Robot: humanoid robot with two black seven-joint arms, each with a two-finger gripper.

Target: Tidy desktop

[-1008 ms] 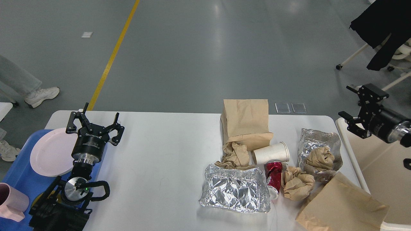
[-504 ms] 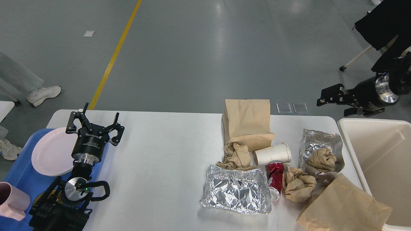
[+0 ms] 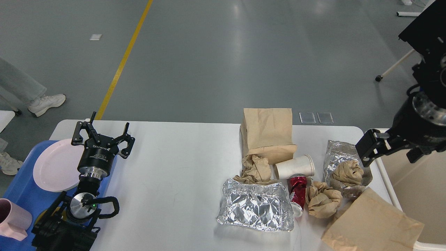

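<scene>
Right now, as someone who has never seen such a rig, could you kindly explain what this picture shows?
This is the view from a robot's own head, looking down at a white desktop. The two black arms are its own. The left gripper hovers open by a pink plate on a blue tray. The right gripper hangs near a cream bin; whether it is open is unclear. Neither holds anything. Rubbish lies on the right: paper bags, foil, a paper cup, a red can.
</scene>
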